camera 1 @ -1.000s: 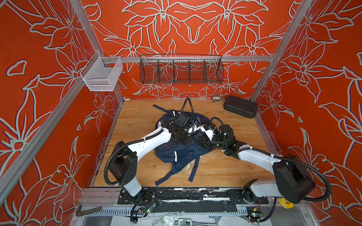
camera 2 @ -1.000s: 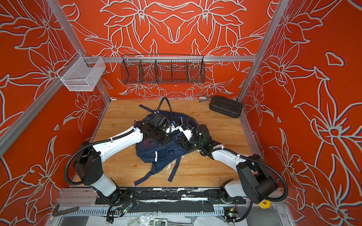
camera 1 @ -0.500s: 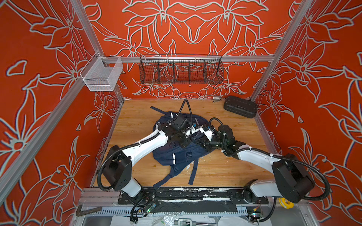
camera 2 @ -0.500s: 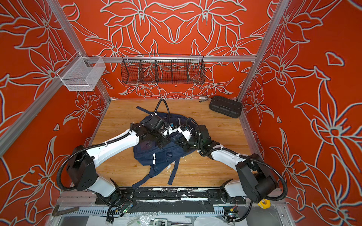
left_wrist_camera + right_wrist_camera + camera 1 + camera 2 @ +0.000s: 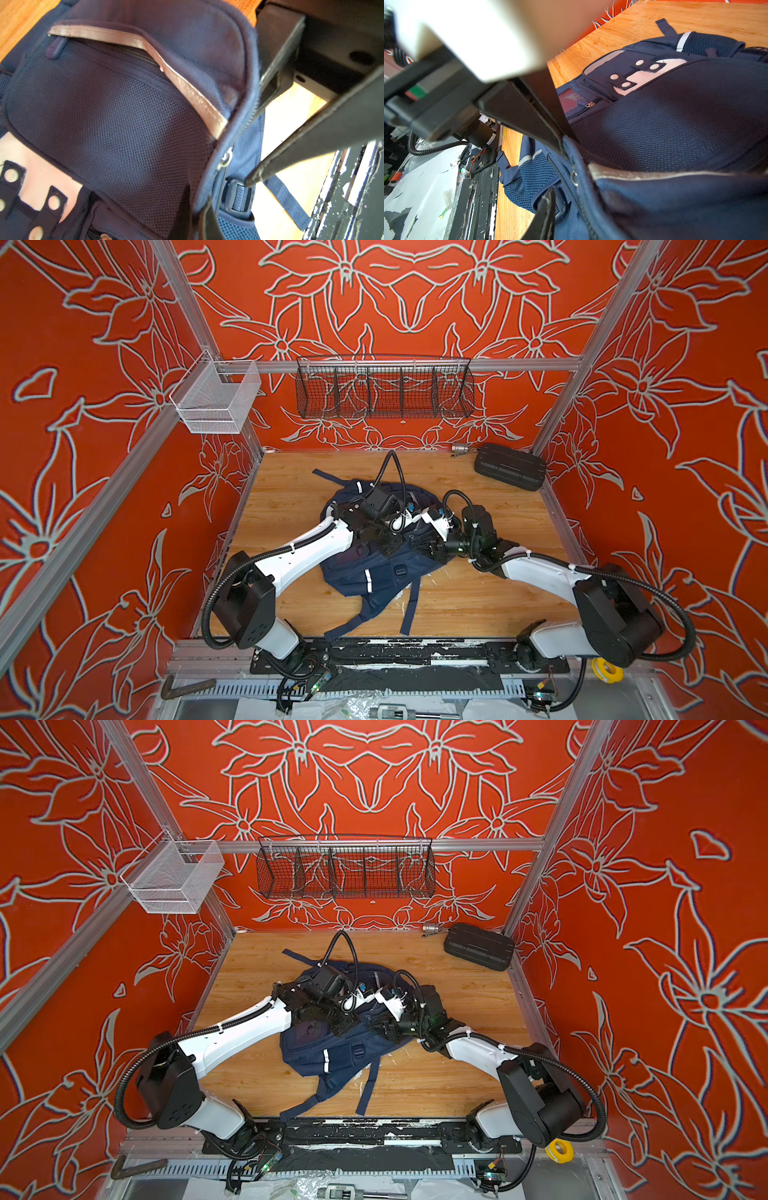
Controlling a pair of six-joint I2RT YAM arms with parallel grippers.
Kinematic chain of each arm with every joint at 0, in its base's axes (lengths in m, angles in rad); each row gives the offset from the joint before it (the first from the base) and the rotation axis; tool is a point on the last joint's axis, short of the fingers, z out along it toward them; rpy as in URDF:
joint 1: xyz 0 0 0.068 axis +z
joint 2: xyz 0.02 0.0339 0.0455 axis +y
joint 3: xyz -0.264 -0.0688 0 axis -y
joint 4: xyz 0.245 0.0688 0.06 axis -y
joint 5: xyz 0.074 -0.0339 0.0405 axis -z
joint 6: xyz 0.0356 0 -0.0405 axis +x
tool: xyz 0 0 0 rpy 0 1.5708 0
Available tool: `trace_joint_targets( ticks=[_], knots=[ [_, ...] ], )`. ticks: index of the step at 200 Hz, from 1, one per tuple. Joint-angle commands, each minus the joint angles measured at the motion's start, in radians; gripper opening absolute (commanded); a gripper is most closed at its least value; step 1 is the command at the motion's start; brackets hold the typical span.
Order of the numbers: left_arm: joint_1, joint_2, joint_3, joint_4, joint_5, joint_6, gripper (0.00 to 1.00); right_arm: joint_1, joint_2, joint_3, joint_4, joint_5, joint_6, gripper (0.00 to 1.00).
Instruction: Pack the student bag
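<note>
Wooden floor [image 5: 291,497], orange floral walls [image 5: 415,302]: left tool [image 5: 194,218] seemingly pinches the student bag [image 5: 374,572], right tool [image 5: 556,168] spread.

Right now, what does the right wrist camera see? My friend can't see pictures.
A navy student bag fills the view, lying on a wooden table, mesh pocket and white patch showing. The shut left gripper pinches its zipper edge.

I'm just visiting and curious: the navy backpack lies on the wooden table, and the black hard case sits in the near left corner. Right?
Not quite: the black hard case sits in the far right corner, by the back wall, as both top views show. The navy backpack does lie on the wooden table.
</note>
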Motion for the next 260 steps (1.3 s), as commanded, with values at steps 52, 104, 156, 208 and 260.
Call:
trace_joint_targets(
  ticks=[52, 104, 156, 208, 260],
  knots=[
    [-0.023, -0.028, 0.049, 0.082, 0.152, -0.028, 0.00, 0.010, 0.038, 0.014, 0.045, 0.132, 0.025, 0.11],
    [-0.017, -0.055, 0.022, 0.028, 0.083, 0.034, 0.00, 0.005, -0.002, 0.009, -0.058, 0.122, -0.038, 0.00],
    [0.016, -0.108, -0.032, -0.038, 0.035, 0.099, 0.00, -0.067, -0.042, 0.032, -0.247, 0.117, -0.114, 0.00],
    [0.019, -0.105, -0.017, -0.025, 0.113, 0.076, 0.00, -0.093, -0.005, 0.091, -0.332, 0.047, -0.188, 0.00],
    [-0.023, -0.065, 0.033, 0.027, 0.146, 0.009, 0.00, -0.085, 0.042, 0.138, -0.330, 0.054, -0.176, 0.08]
  ],
)
